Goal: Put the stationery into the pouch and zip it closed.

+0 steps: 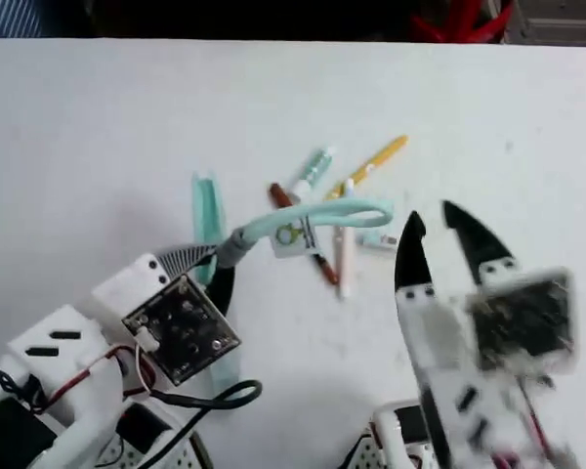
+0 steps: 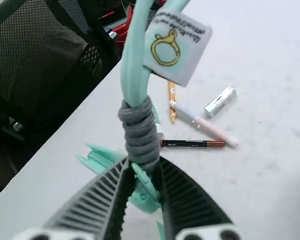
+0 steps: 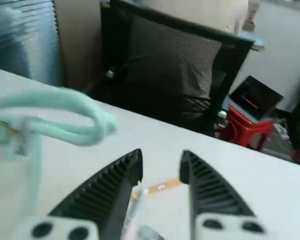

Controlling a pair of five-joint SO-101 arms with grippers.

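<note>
My left gripper (image 1: 215,264) is shut on the grey-wrapped base (image 2: 140,140) of the mint-green pouch's strap. The strap's loop (image 1: 317,215) rises off the table with a white tag (image 2: 177,47) on it. The pouch (image 1: 207,207) lies edge-up under and behind that gripper. The stationery lies loose beyond it: a yellow pen (image 1: 371,164), a teal-and-white pen (image 1: 313,168), a brown pencil (image 2: 190,144), a white pen (image 1: 345,252) and a small white-and-teal piece (image 2: 220,101). My right gripper (image 1: 432,217) is open, empty, just right of the loop's end (image 3: 97,122).
Bare white table (image 1: 98,127) spreads to the left, the far side and the right of the pens. Past the table's far edge stand a black mesh chair (image 3: 190,65) and red objects (image 3: 245,127). Both arm bases and their cables (image 1: 215,399) crowd the near edge.
</note>
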